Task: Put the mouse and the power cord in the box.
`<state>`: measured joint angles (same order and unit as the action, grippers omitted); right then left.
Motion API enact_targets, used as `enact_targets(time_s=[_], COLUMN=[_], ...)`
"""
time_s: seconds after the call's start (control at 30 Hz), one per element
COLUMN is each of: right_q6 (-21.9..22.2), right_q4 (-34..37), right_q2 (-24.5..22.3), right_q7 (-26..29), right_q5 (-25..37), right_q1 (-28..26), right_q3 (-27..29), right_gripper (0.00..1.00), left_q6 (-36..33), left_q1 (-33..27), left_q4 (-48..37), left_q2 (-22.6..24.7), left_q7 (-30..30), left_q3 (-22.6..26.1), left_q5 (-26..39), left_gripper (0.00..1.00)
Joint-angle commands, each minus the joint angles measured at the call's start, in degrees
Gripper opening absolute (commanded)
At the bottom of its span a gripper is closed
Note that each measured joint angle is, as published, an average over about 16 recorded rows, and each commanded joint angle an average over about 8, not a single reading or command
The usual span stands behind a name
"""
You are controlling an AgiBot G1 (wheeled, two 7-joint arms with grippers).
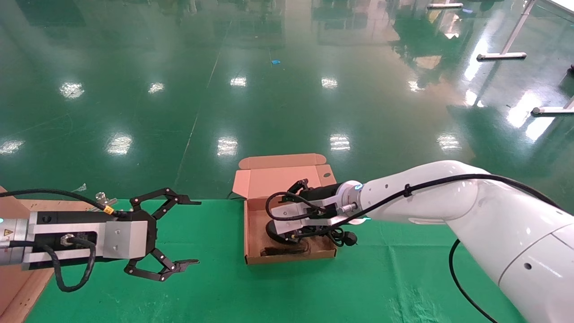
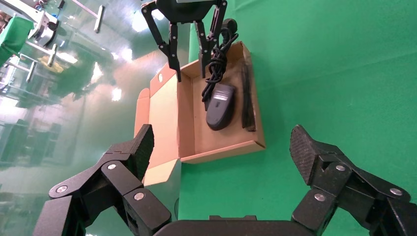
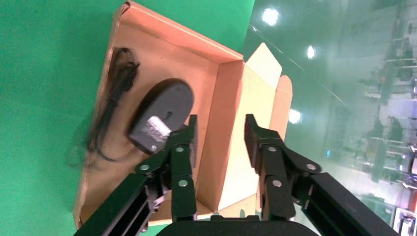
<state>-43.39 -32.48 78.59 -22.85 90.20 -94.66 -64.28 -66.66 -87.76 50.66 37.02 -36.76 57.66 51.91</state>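
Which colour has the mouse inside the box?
Black, with a pale patch; the right wrist view shows the mouse best.

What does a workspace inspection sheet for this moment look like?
Surface: green cloth, flat.
Job's things: box open, lid up; mouse inside; power cord trails into the box, its plug at the right wall, unclear whether inside.
Clutter: brown board at the left edge.
Grippers: right gripper over the box, fingers open, holding nothing; left gripper open, parked over the cloth.
Cables: black arm cable along the right arm.
Surroundings: glossy green floor, white frame legs.
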Motion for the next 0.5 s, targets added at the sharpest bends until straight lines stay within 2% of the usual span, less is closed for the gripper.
enact_targets(time_s=[0.03,0.23,0.5], right_q6=[-0.1,-1.4,-6.5], right_q4=[0.1,-1.0,-6.0], right_q2=[0.0,-1.1,-6.4], right_q7=[-0.1,0.8,4.9], right_q5=[0.1,-1.1,-7.0], right_q1=[-0.1,0.6,4.7], right_q3=[0.1,1.6,7.4], right_gripper=[1.0,1.0,1.0], left_q6=[0.0,-0.5,-2.8], left_q1=[-0.1,0.4,3.6], left_q4=[-0.2,0.1,2.9], left_q2=[0.1,0.2,-0.1], left_q7=[-0.1,0.9,6.7], left_q3=[0.0,-0.9,-5.9], left_q5=[0.0,-0.2,-1.4], left_gripper=[1.0,1.0,1.0])
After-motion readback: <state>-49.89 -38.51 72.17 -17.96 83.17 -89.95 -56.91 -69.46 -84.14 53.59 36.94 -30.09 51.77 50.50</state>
